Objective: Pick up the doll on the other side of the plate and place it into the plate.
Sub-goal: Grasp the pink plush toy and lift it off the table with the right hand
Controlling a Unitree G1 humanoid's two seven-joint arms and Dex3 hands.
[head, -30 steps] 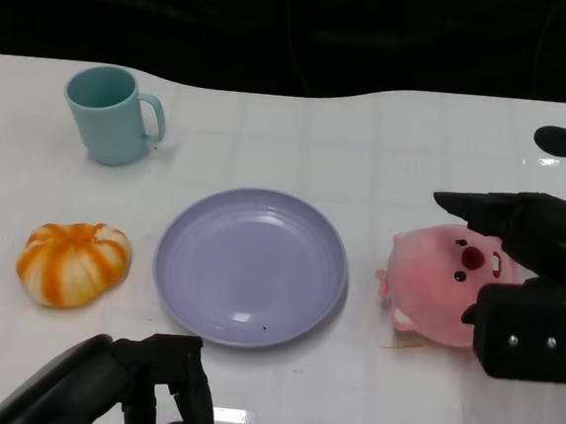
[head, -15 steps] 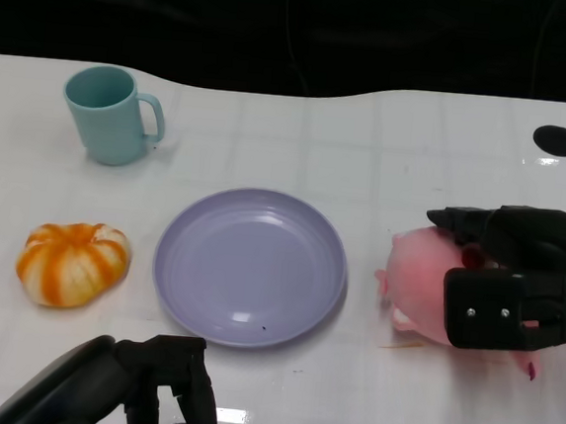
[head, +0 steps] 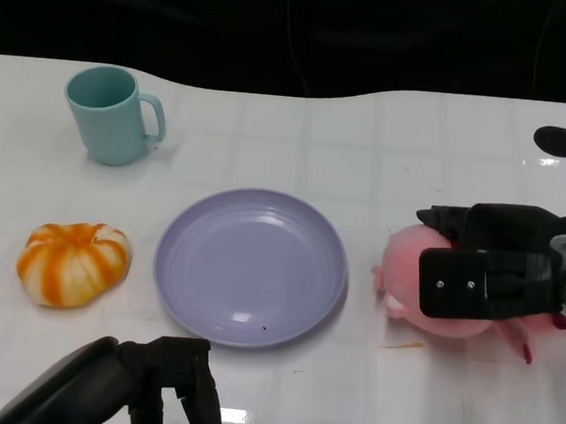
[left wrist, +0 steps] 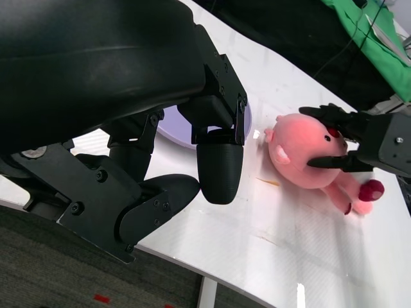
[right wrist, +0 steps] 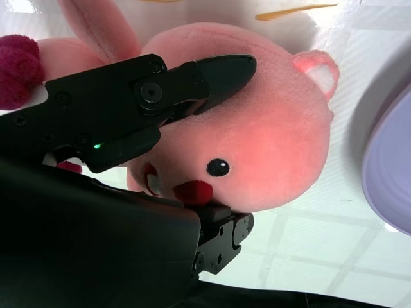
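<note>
The pink plush doll [head: 402,267] lies on the white table, right of the lilac plate [head: 174,272]. My right hand [head: 491,270] is wrapped over it and has its open fingers around its head. In the right wrist view one finger [right wrist: 192,80] is at one cheek of the doll [right wrist: 282,135], and the others sit under its mouth. The plate's rim [right wrist: 392,173] shows beyond it. My left hand [head: 138,393] rests at the near edge with its fingers curled in on nothing. The left wrist view shows the doll [left wrist: 302,160] still down on the table, with the right hand's open fingers around it.
An orange and white pumpkin toy [head: 72,262] lies left of the plate. A teal mug [head: 111,115] stands at the back left. A black round hole [head: 556,141] marks the table's far right. The table's near edge [left wrist: 192,273] drops off beside my left hand.
My right hand has moved left over the doll and its fingers are starting to close around the head. The left hand has hardly moved.
</note>
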